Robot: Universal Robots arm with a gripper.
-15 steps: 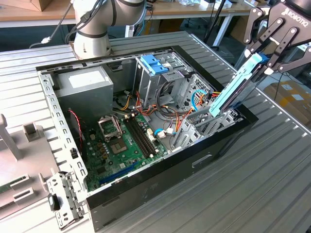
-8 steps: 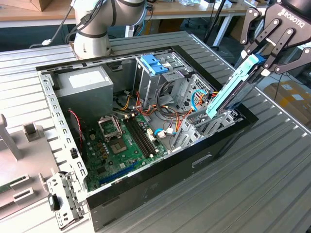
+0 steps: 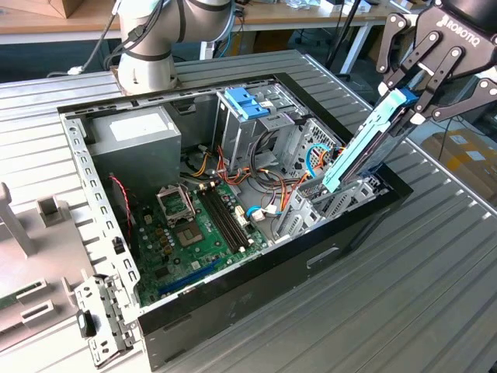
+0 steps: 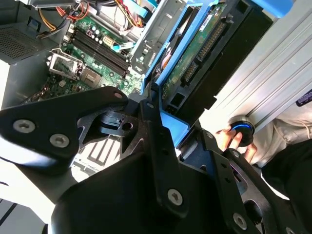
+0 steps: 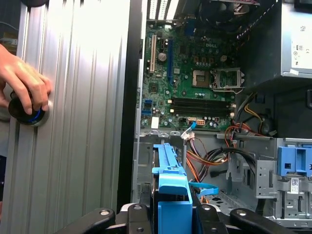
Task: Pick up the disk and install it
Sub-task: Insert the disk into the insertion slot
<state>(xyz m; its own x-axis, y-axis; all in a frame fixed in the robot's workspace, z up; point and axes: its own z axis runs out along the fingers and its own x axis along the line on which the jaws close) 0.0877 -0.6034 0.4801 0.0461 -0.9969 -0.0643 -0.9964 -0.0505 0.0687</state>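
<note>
The disk [image 3: 363, 148] is a flat drive in a light blue plastic rail, held steeply tilted over the open computer case [image 3: 233, 299]. My gripper [image 3: 411, 99] is shut on its upper end, at the exterior view's upper right. The disk's lower end is just above the metal bay [image 3: 330, 203] at the case's right end. In the second wrist view the disk [image 4: 197, 53] shows its green circuit board between blue rails, beyond my gripper [image 4: 170, 122]. In the first wrist view the blue rail [image 5: 170, 180] rises between my fingers [image 5: 138, 217].
Inside the case lie a green motherboard [image 3: 198, 229], a grey power-supply box [image 3: 140, 136], a drive cage with a blue latch [image 3: 247, 102] and loose cables [image 3: 268, 175]. A person's hand [image 5: 22, 80] rests on a round knob [image 5: 29, 114] on the ribbed metal table [image 3: 435, 264].
</note>
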